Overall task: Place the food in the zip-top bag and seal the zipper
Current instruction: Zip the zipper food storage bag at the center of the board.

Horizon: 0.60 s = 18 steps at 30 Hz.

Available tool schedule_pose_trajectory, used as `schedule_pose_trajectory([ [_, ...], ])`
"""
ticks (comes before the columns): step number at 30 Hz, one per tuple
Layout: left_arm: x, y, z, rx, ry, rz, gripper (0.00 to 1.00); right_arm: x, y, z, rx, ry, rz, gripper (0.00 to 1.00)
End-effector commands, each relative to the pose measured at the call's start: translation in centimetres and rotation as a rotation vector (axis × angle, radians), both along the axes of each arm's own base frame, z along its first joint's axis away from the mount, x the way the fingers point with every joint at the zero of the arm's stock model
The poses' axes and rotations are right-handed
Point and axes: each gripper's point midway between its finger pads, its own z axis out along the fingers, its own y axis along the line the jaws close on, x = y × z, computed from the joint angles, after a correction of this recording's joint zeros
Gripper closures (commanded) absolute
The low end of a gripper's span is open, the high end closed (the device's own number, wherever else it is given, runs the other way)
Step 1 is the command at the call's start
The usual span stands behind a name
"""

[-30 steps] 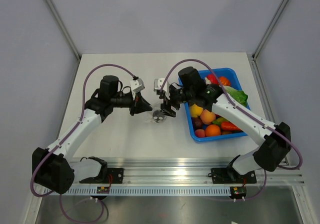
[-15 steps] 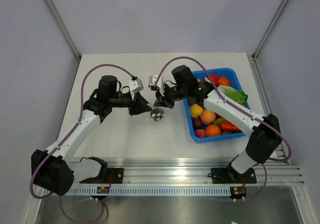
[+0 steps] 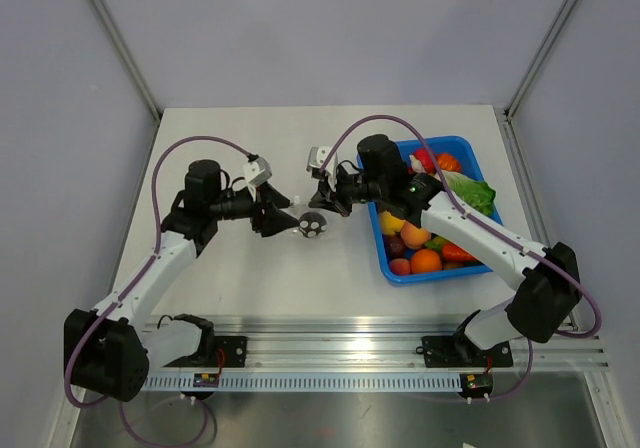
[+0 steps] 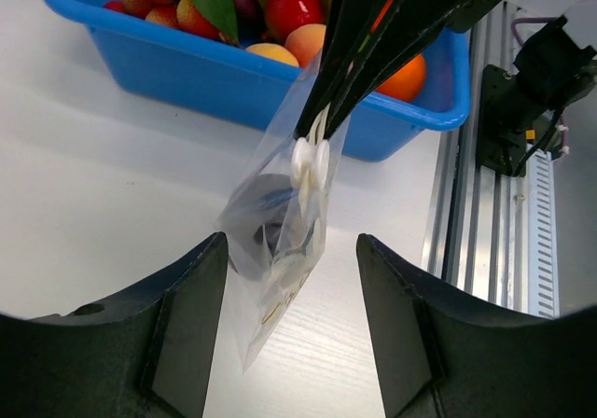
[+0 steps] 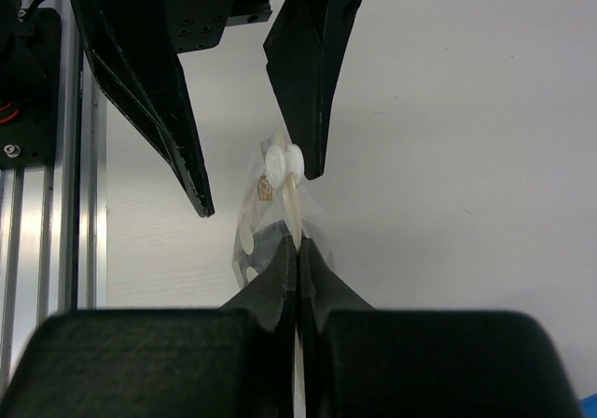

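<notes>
The zip-top bag [image 4: 284, 287] hangs just above the table with the dark round food [image 4: 264, 224] showing inside it. My right gripper [image 5: 298, 247] is shut on the bag's top edge, right at the pale zipper [image 5: 293, 203] strip. The left gripper [image 4: 291, 241] is open, its fingers [image 5: 159, 101] standing apart on either side of the bag without pinching it. From above, the bag [image 3: 316, 220] and food [image 3: 312, 229] sit between the left gripper [image 3: 287, 220] and the right gripper [image 3: 326, 208], near the table's middle.
A blue tray [image 3: 392, 268] with orange, peach, red and green toy produce stands to the right, under the right arm. Its wall [image 4: 187, 63] lies just behind the bag in the left wrist view. The rail [image 4: 476, 203] runs along the table's near edge.
The right gripper went from open to shut on the bag's top edge. The left gripper let go of the bag and opened.
</notes>
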Motion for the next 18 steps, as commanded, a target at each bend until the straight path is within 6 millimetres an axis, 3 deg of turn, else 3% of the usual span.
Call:
schedule_pose_trajectory([
  [1, 0.4, -0.9, 2.5, -0.072, -0.054, -0.063, 0.41, 0.1, 0.2, 2.4, 0.074, -0.038, -0.003, 1.00],
  [9, 0.1, -1.4, 4.5, -0.145, -0.078, -0.091, 0.49, 0.1, 0.1, 2.5, 0.072, -0.038, -0.003, 1.00],
  [12, -0.1, -1.5, 4.5, -0.150, -0.072, -0.104, 0.56, 0.0, 0.1, 2.3, 0.069, -0.033, -0.001, 1.00],
  [13, -0.1, -1.6, 4.5, -0.151, -0.068, -0.109, 0.65, 0.0, 0.2, 2.5, 0.073, -0.036, 0.001, 1.00],
  [16, -0.1, -1.6, 3.9, -0.137, -0.045, -0.118, 0.75, 0.1, 0.2, 2.5, 0.075, -0.034, 0.000, 1.00],
  [18, -0.2, -1.5, 3.8, -0.132, -0.036, -0.119, 0.76, 0.1, 0.3, 2.4, 0.075, -0.034, 0.000, 1.00],
])
